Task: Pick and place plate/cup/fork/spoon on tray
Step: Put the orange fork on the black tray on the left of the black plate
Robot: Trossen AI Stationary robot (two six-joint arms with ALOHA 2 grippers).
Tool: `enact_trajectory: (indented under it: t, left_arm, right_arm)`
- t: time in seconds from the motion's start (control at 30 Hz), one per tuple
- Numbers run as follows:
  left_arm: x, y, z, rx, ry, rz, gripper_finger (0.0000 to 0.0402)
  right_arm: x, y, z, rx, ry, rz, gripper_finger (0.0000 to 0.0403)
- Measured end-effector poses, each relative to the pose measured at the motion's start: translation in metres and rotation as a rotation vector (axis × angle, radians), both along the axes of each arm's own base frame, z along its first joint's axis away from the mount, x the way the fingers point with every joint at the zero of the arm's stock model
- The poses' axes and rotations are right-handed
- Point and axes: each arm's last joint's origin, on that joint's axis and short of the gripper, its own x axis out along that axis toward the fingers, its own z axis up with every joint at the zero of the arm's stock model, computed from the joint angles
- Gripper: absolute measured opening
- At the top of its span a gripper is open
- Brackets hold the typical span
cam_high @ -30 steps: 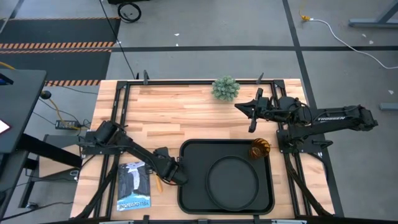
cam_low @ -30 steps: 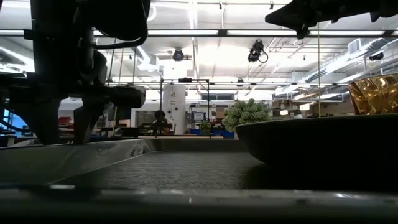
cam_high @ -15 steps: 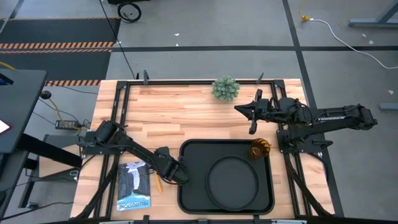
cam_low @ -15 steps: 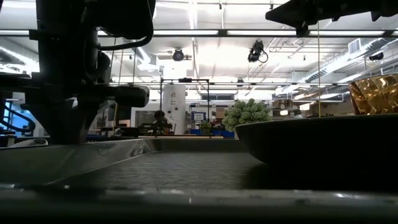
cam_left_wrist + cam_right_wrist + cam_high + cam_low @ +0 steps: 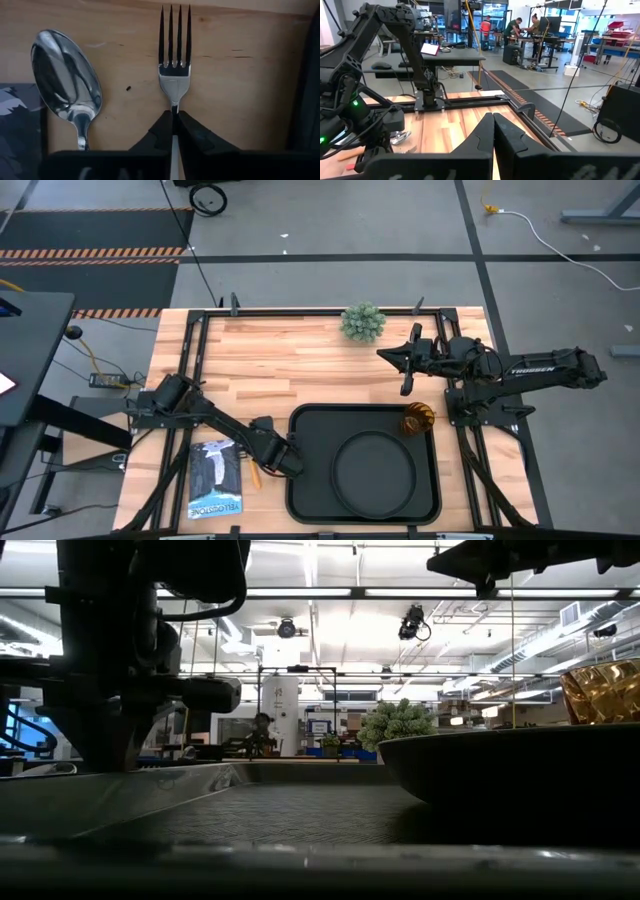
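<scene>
The plate [image 5: 375,470] and cup [image 5: 417,421] sit in the tray [image 5: 310,430]; fork [image 5: 174,75] and spoon [image 5: 66,82] lie left of it.

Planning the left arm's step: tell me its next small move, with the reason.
Probably lift the fork straight up: the left claw is shut on its neck, it lies on wood beside the spoon, and the tray sits alongside.

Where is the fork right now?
In the left wrist view, the fork lies on the wood, pinched by the left gripper, between the spoon and the tray.
</scene>
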Motion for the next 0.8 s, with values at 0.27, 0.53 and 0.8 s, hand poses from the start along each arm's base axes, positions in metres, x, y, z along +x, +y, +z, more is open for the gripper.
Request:
enact_trajectory:
  t: [0.27, 0.53, 0.8]
  left_arm:
    - [0.001, -0.001, 0.002, 0.009, 0.003, -0.013, 0.0023]
    - [0.003, -0.001, 0.007, 0.015, 0.007, -0.033, 0.0021]
    - [0.005, -0.003, 0.020, 0.031, 0.032, -0.040, 0.0022]
  right_arm:
    - [0.000, 0.000, 0.000, 0.000, 0.005, 0.000, 0.0007]
    - [0.000, 0.000, -0.001, 0.009, 0.004, 0.000, 0.0007]
    - [0.000, 0.000, 0.000, 0.011, 0.002, 0.000, 0.0007]
